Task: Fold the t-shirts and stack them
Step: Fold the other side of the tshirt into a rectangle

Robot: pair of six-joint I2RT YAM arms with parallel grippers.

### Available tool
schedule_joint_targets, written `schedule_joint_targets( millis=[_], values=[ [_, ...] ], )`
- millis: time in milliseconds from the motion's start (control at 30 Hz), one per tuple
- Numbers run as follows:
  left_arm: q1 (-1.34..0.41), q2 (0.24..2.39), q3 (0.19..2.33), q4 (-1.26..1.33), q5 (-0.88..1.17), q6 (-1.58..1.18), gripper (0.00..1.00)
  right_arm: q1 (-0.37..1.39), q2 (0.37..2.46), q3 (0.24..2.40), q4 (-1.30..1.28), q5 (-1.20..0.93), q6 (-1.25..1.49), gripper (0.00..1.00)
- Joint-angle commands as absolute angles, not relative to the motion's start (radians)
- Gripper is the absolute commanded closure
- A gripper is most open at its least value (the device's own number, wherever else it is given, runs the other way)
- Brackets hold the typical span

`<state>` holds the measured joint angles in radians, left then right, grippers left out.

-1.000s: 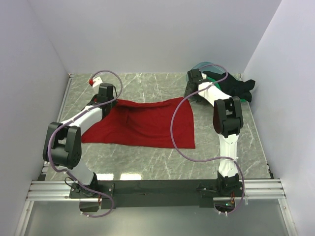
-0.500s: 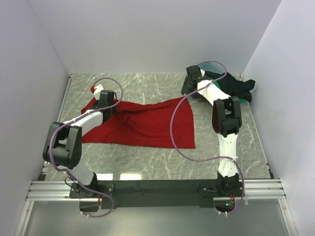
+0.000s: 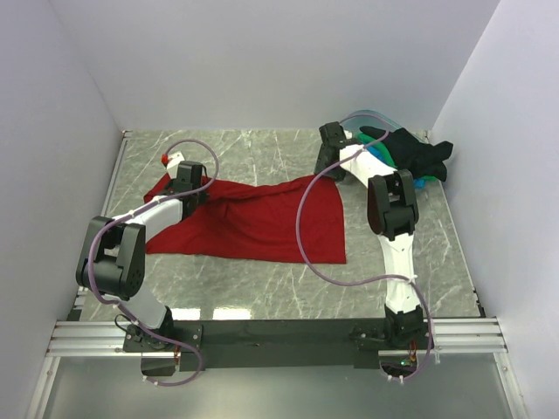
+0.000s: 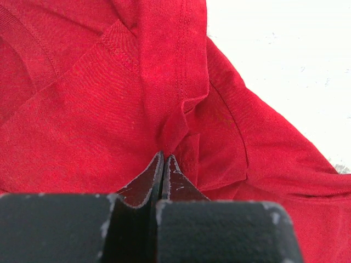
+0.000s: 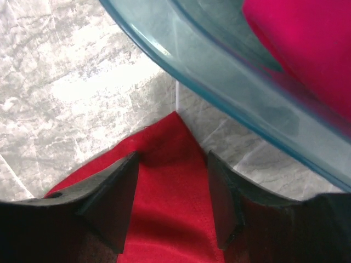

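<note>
Between pinched left jaws, the knit dark red t-shirt [image 4: 82, 109] bunches softly.

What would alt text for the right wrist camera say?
The open right gripper straddles a pointed corner of the dark red t-shirt on the marble table. Behind it curves the rim of the clear bluish tub, with hot pink cloth inside.

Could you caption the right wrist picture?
Open right gripper over a corner of the dark red t-shirt, beside a clear bluish tub.
</note>
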<state>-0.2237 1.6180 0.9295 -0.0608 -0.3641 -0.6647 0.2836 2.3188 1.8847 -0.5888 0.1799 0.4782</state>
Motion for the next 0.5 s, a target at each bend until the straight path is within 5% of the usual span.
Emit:
schedule_joint_targets(
  millis=[0,133,167,467],
  values=[
    [-0.221,1.575,0.942,-0.044,-0.376,-0.641,1.00,0.291,2.355,1.940,-0.617,0.206,0.483,0.48],
    [-0.221,1.571,0.942,-0.055,-0.408,-0.637,1.00,0.291,2.359,1.928,-0.604,0.196,0.482,0.81],
    [-0.221,1.574,0.942,-0.051,-0.413,-0.635,1.00,0.291,2.350,1.922,-0.594,0.198,0.480,1.00],
    [-0.221,1.551,0.925,-0.038,-0.455,-0.643,1.00,0.291,2.070,1.639,-0.385,0.195,0.440,1.00]
  ],
)
